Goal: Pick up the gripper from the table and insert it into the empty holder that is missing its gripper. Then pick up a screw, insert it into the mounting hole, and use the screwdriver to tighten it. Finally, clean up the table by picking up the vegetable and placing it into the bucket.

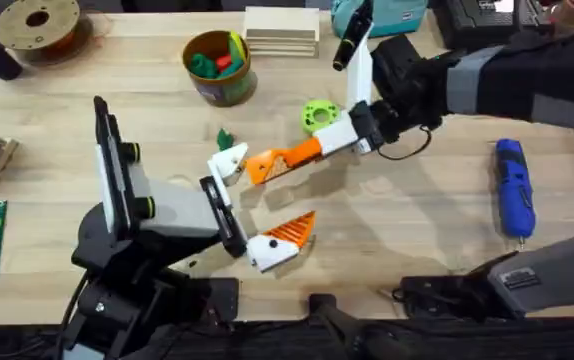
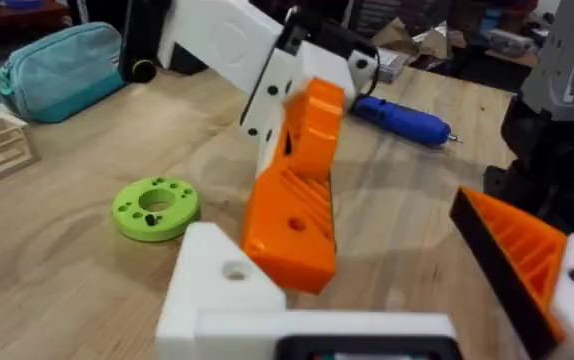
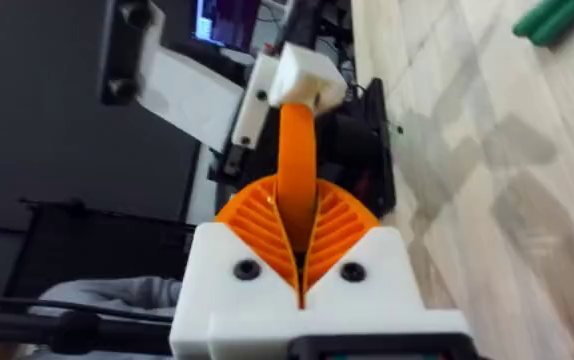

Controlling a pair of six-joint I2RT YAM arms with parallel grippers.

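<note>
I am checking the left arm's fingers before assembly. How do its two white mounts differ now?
The holder is bare white; the other mount bears an orange ribbed finger. The right gripper holds the loose gripper at the holder; nothing touches the other mount. Both are white plastic.

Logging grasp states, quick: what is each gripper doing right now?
Left gripper: open, holding nothing.
Right gripper: shut on the loose orange gripper.
</note>
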